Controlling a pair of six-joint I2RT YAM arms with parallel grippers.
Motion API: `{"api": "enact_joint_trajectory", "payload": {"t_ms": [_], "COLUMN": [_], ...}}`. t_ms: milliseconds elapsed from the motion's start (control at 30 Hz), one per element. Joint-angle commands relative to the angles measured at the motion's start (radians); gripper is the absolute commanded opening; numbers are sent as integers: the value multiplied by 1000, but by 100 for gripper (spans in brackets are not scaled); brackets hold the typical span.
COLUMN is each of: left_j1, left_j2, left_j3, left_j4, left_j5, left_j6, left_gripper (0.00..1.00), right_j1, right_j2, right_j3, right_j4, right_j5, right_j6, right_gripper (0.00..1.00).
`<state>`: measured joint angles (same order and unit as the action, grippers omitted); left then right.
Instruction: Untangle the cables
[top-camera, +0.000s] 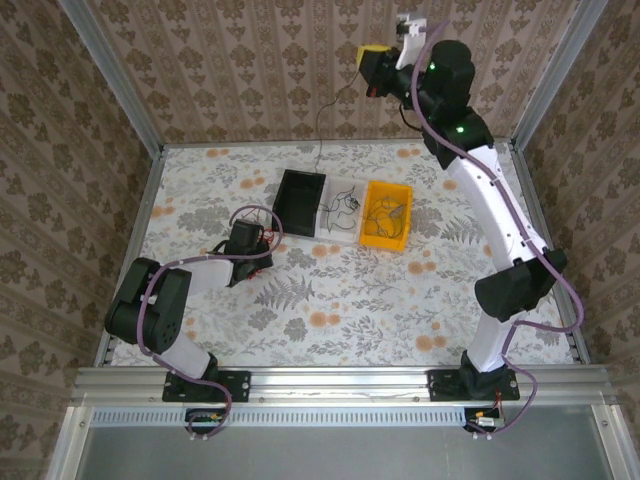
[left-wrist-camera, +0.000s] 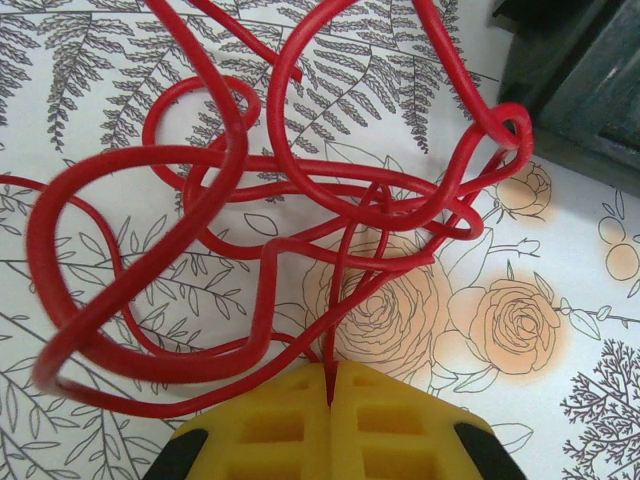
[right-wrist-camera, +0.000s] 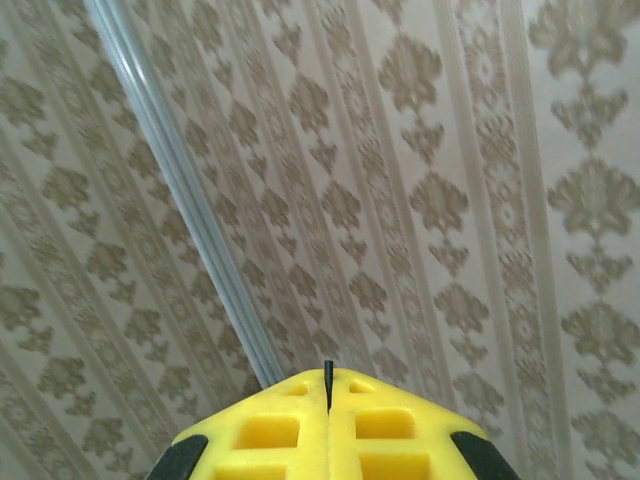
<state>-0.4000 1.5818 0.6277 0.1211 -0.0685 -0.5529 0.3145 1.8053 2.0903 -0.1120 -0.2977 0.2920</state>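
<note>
Arms (top-camera: 487, 185) blk & white w/ purple-grey cables (top-camera: 574, 292), green LEDs (top-camera: 433, 68) — end effectors (right-wrist-camera: 328, 378) yellow.

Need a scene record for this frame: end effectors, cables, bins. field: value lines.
left end effector: shut on red cable tangle, low over the table
right end effector: shut on thin black cable, raised high, facing the wall
bins: black bin, white bin, yellow bin, side by side mid-table
bin contents: loose cables in white and yellow bins; black bin hard to tell
task state: red tangle not yet separated
</note>
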Motion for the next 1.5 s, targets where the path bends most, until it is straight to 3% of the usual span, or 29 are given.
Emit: {"api": "enact_joint_trajectory", "payload": {"t_ms": [0, 300, 733, 1133, 1467], "left_j1": [-45, -45, -45, -46, -45], "left_j2": [66, 66, 78, 70, 75], "left_j3": [-42, -39, -29, -38, -34], "left_j4": [-35, -43, -47, -44, -44], "left_j5": [127, 127, 137, 136, 146], "left_j6": [7, 3, 8, 10, 17], "left_gripper": [0, 0, 0, 0, 0], "right_j1": [-1, -18, -28, 72, 77], "right_j2": [-46, -65, -184, -148, -335], "right_j3": [-41, -52, -309, -468, -699], "right_j4": [50, 26, 64, 28, 12], "right_j5": [97, 255, 403, 559, 744], "right_j6": [-63, -211, -231, -320, -363], "right_gripper": [0, 0, 0, 0, 0]}}
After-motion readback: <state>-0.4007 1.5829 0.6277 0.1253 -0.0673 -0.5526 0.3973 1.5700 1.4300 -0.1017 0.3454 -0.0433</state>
